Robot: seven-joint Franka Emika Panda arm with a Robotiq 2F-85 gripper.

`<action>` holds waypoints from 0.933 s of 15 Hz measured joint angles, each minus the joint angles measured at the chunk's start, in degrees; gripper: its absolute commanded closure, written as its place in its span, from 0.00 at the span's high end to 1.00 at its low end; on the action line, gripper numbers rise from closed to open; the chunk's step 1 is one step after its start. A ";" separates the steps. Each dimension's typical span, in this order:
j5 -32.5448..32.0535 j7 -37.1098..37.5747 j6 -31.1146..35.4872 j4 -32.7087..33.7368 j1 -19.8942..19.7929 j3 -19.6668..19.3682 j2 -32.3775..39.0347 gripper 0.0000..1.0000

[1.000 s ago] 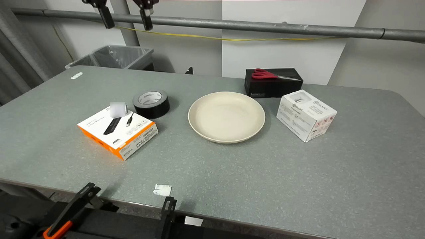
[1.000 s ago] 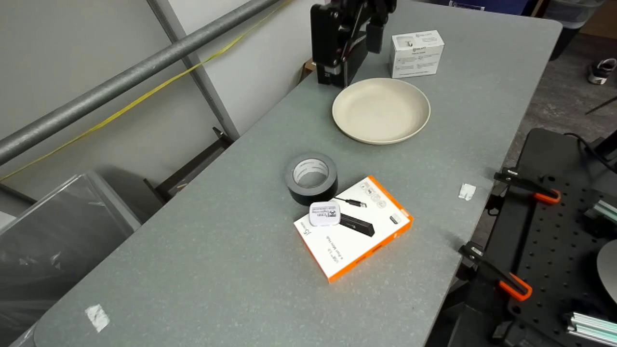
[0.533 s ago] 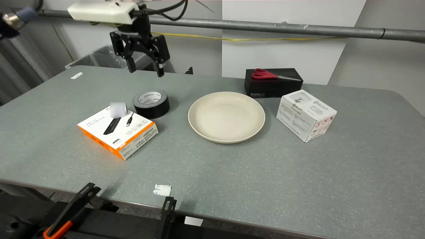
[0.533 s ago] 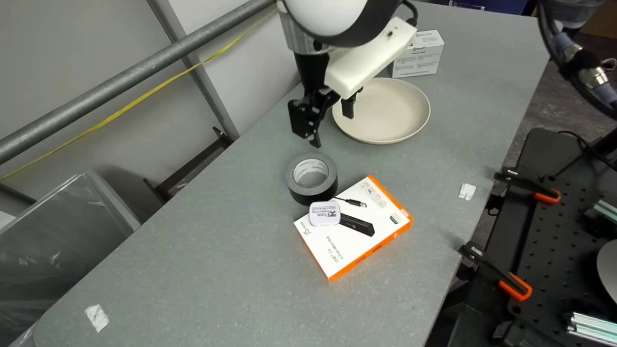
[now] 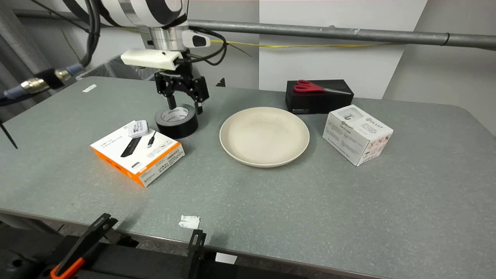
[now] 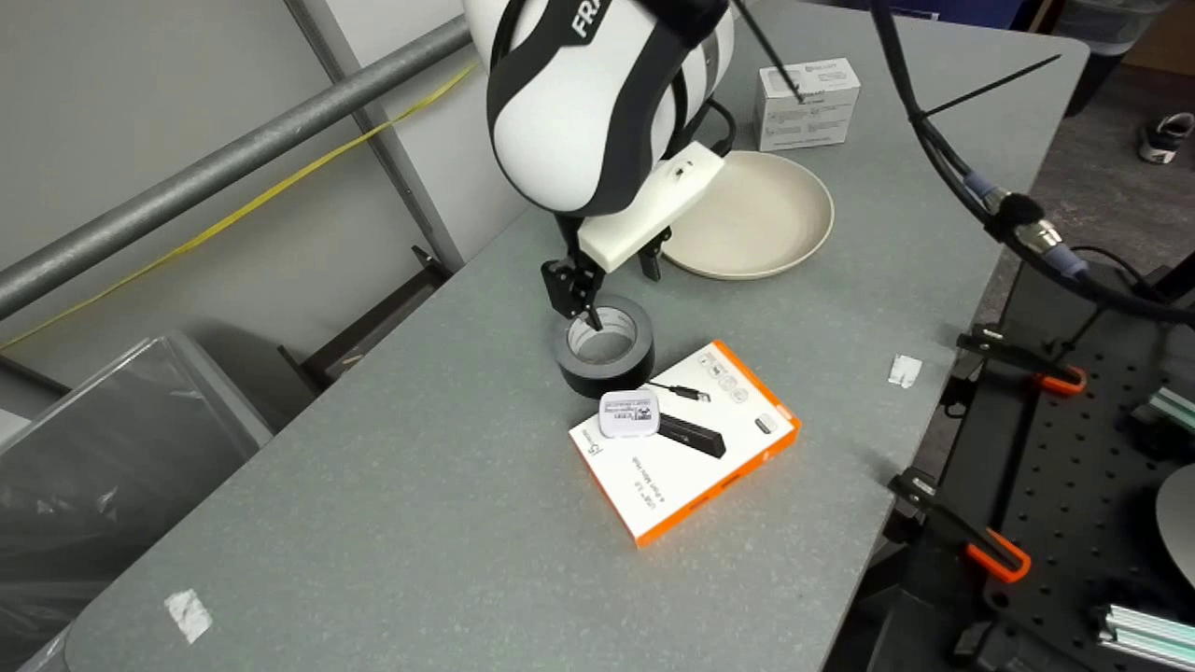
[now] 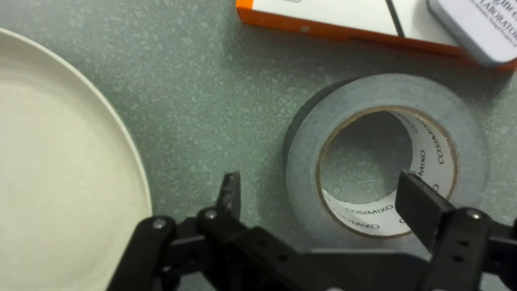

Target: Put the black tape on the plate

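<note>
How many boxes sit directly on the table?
3: flat orange-edged box beside the tape, white box near the plate, black box under the scissors. The arm hides the black one in an exterior view.

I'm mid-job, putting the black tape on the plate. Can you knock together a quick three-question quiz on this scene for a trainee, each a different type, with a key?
1. True or false: the gripper is open, and the tape lies off the plate.
2. Multiple choice: in an exterior view, the scissors lie on a) the white box, b) the black box, c) the orange-sided box.
3. Short answer: in the wrist view, what word is printed repeatedly inside the tape?

Key:
1. True.
2. b.
3. COSIMIXO.
</note>
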 measured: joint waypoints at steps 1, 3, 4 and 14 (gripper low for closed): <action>0.00 0.06 -0.01 1.40 0.19 -0.34 1.75 0.78; 0.02 0.11 -0.11 4.02 0.44 -0.85 4.89 0.65; 0.10 0.11 -0.14 5.26 0.46 -0.93 6.33 0.53; 3.22 -0.04 -7.18 11.41 0.47 -0.85 9.20 0.00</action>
